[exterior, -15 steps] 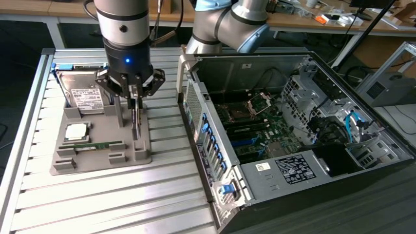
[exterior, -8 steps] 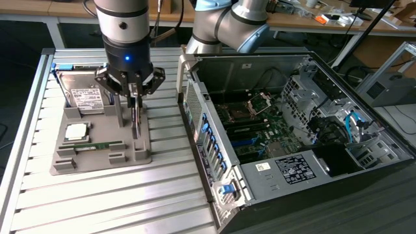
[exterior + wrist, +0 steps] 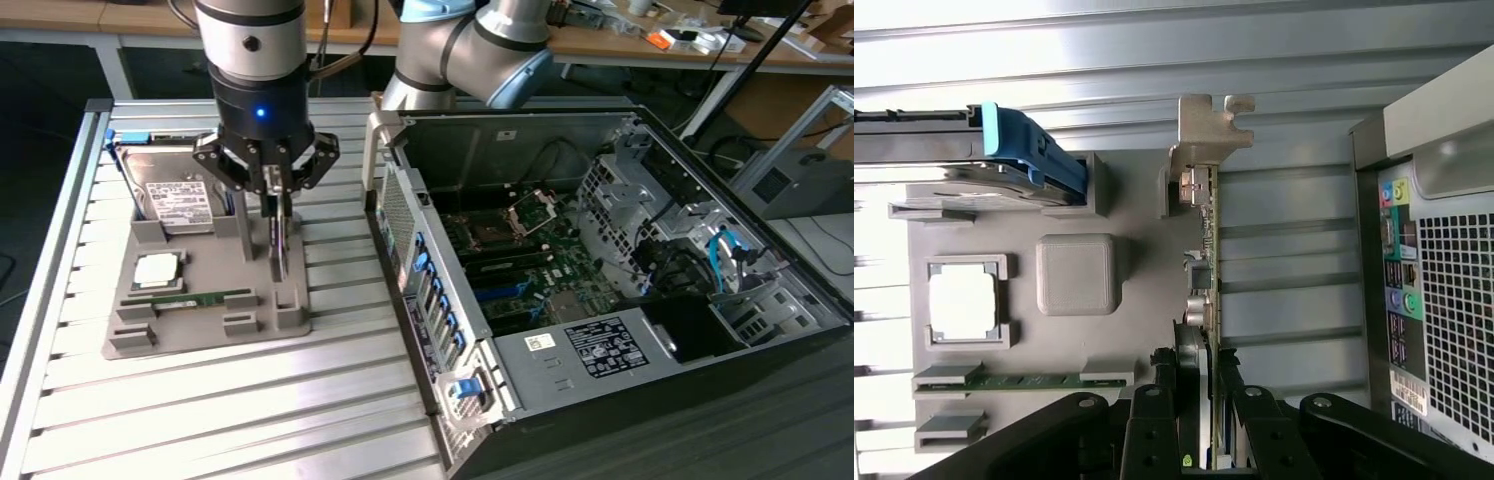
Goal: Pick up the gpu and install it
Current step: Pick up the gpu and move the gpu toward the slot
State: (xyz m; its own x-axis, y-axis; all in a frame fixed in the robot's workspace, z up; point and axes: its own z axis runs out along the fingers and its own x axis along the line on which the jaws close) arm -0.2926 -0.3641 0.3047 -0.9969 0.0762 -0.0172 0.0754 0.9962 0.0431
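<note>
The gpu [image 3: 276, 250] stands on edge, a thin dark card with a silver end bracket [image 3: 1206, 125], over the right side of the grey parts holder [image 3: 267, 325]. My gripper [image 3: 274, 190] comes straight down on the card's top edge. In the wrist view the gripper [image 3: 1199, 410] has a black finger [image 3: 1154, 405] on each side of the gpu [image 3: 1207, 260], shut on it. I cannot tell whether the card's lower edge still rests in the holder's slot.
The holder [image 3: 1139, 200] also carries a hard drive [image 3: 174, 190] with a blue clip [image 3: 1029, 150], a square chip [image 3: 158, 268] and a green memory stick [image 3: 200, 298]. The open computer case [image 3: 601, 250] lies close by at the exterior view's right, on the slatted metal table [image 3: 240, 410].
</note>
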